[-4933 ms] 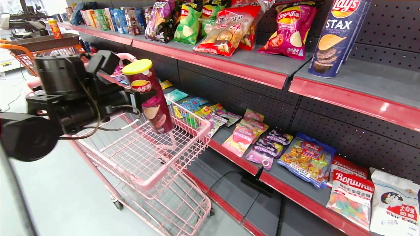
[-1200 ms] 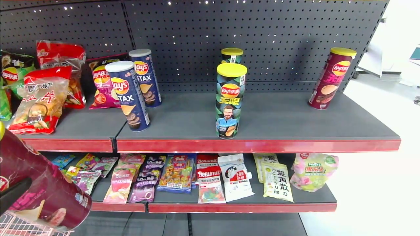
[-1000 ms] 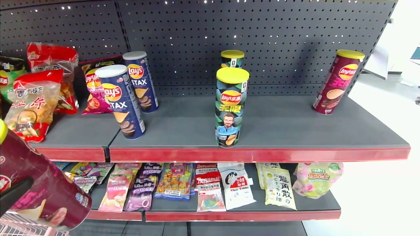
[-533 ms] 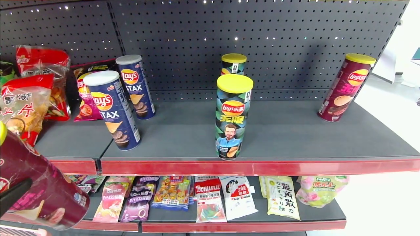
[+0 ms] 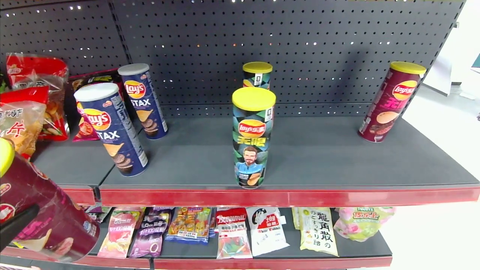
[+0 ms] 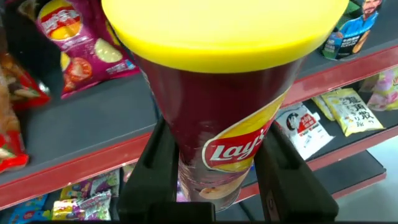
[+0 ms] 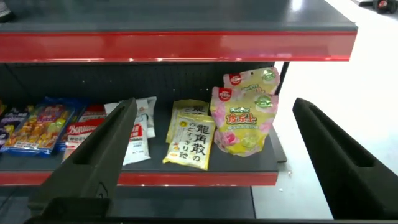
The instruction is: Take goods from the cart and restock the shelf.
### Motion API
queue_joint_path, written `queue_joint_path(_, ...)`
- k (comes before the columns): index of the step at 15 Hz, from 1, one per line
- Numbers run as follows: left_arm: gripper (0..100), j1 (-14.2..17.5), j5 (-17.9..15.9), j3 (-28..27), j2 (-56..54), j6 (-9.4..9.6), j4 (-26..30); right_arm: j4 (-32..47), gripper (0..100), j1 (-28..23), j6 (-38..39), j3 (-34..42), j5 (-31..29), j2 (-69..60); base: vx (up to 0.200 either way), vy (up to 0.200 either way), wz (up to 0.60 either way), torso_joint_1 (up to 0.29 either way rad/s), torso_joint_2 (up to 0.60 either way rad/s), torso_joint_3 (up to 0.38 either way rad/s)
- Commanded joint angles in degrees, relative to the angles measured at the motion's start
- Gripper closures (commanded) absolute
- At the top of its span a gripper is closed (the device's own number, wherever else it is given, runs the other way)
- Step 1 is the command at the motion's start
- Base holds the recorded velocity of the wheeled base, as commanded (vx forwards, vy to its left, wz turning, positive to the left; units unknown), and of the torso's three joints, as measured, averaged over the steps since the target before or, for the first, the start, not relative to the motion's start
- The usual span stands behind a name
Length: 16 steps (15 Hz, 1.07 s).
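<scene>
One dark red can (image 5: 45, 217) sits tight in the left gripper (image 6: 219, 177), leaning, low and left of the top shelf (image 5: 330, 157). The bare spot lies up and right. The right gripper (image 7: 214, 106) is spread wide, holding nothing.

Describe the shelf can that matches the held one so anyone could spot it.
Find the upper shelf with its red front edge and follow it to the right end. A maroon can stands there alone, towards the back. Its neighbours are blue cans and green cans; it alone is maroon.
</scene>
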Motion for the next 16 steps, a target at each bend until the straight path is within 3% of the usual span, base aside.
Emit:
queue_joint_path(1, 100, -0.02, -0.03, 0.14, 0.07, 0.02, 0.00, 0.05, 0, 0.00, -0.02, -0.04, 0.01, 0.05, 0.000, -0.200, 0.00, 0.012, 0.00, -0.002)
queue_joint_path(16, 100, -0.11, -0.12, 0.14, -0.10, 0.11, 0.00, -0.04, 0, 0.00, -0.11, -0.04, 0.09, 0.05, 0.000, -0.200, 0.00, 0.002, 0.00, 0.003)
